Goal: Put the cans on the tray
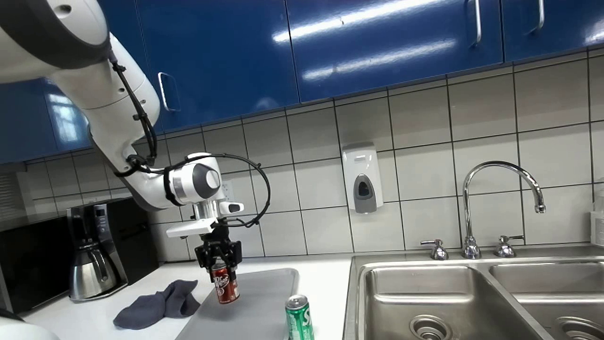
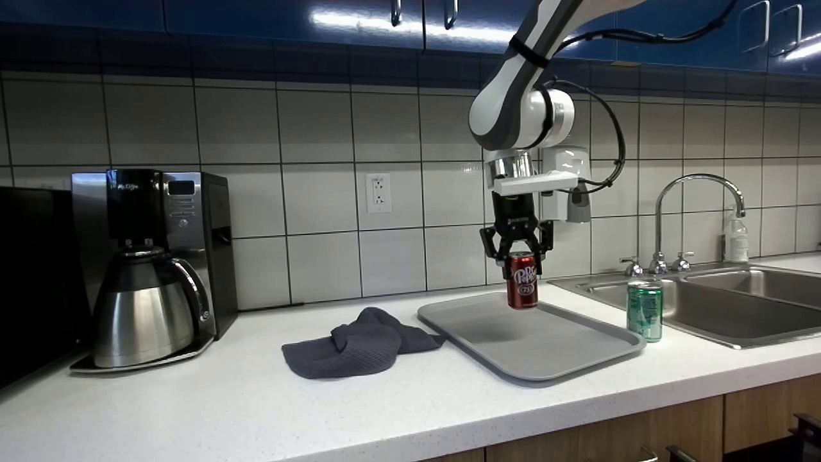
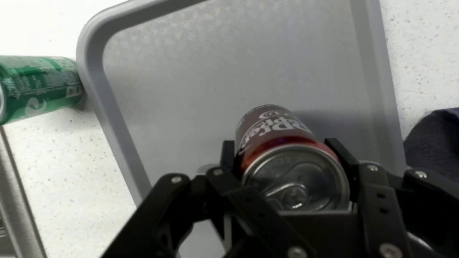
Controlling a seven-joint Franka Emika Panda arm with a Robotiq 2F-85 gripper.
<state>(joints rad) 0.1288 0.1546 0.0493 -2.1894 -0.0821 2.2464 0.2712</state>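
Observation:
The red Dr Pepper can (image 1: 226, 289) is upright between the fingers of my gripper (image 1: 224, 275). It also shows in an exterior view (image 2: 523, 289) and in the wrist view (image 3: 274, 130), where both fingers press its sides near the top. The gripper is shut on it and holds it above the grey tray (image 2: 545, 353), with a shadow on the tray below. The green can (image 2: 645, 311) stands upright on the counter just outside the tray, on the sink side. It also shows in an exterior view (image 1: 299, 320) and in the wrist view (image 3: 41, 86).
A dark grey cloth (image 2: 365, 346) lies crumpled beside the tray. A coffee maker with a steel carafe (image 2: 144, 308) stands farther off on that side. The steel sink (image 1: 420, 288) and faucet (image 1: 472, 212) are on the opposite side. A tiled wall with a soap dispenser (image 1: 362, 177) rises behind.

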